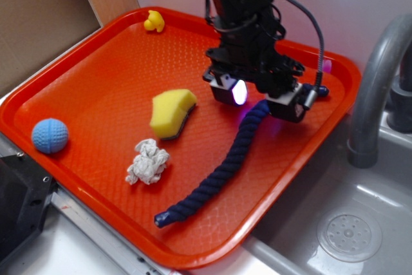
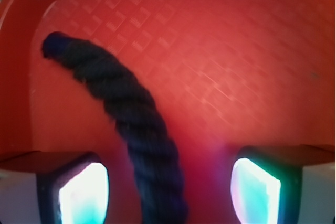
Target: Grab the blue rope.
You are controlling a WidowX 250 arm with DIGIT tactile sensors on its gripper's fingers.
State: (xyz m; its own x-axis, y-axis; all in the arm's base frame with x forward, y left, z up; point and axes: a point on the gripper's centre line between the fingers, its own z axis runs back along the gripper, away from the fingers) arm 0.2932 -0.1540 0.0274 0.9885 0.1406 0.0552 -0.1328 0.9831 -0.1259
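The blue rope [image 1: 222, 172] is a thick dark navy twisted cord lying on the orange tray [image 1: 96, 49], curving from the tray's front edge up toward the back right. My gripper [image 1: 257, 98] hovers low over the rope's far end, open, with its two glowing pads on either side. In the wrist view the rope [image 2: 131, 108] runs up between the lit fingers [image 2: 84, 195], touching neither, and its far capped end lies at the upper left. The gap on both sides of the rope is plain.
A yellow sponge [image 1: 171, 113], a crumpled white cloth [image 1: 148, 162], a light-blue ball [image 1: 49, 136] and a small yellow duck [image 1: 154, 22] lie on the tray. A grey tap [image 1: 376, 82] and sink [image 1: 347, 233] stand to the right.
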